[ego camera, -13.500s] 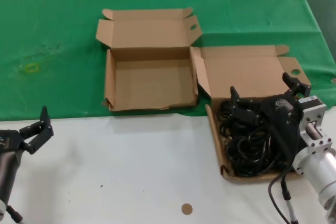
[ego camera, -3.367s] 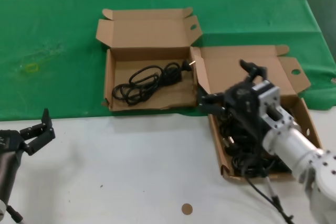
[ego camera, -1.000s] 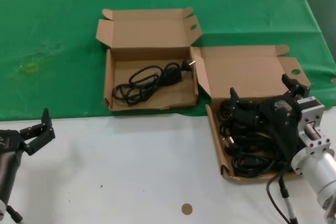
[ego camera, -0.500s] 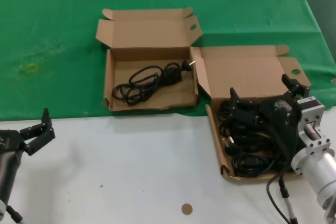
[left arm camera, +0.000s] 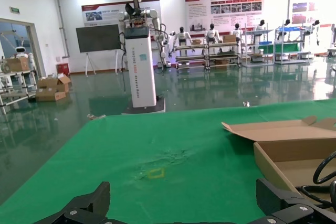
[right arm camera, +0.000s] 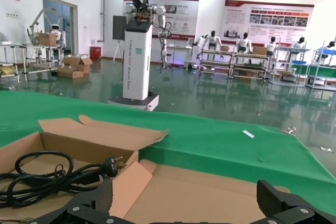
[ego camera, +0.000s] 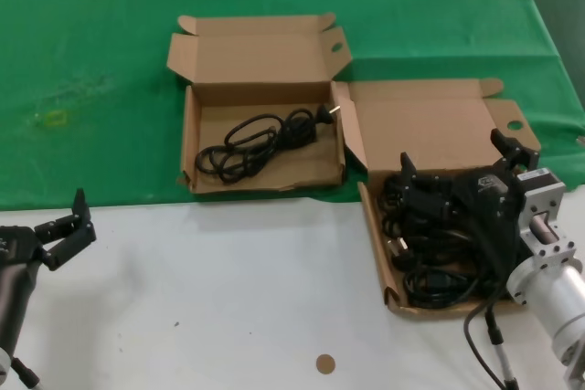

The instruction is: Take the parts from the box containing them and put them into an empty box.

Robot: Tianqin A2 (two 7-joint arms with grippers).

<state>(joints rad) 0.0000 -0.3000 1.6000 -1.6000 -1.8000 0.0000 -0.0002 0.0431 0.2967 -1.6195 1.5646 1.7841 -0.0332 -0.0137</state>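
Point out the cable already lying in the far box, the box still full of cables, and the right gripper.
Moved cable [ego camera: 260, 141], head view, middle of its coil.
Full box [ego camera: 373, 237], head view, its left side wall.
Right gripper [ego camera: 457, 160], head view, midway between its open fingertips, over the full box.

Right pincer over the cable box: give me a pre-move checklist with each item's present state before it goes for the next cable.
1. Right pincer open: ok, fingers spread wide.
2. Right pincer over the source box: ok, above the heap of cables.
3. A cable between its fingers: cannot tell, the pincer hides the heap under it.
4. Receiving box open, with room: ok, one coiled cable lies inside, much floor bare.
5. Left pincer out of the way: ok, parked open at the table's near left.
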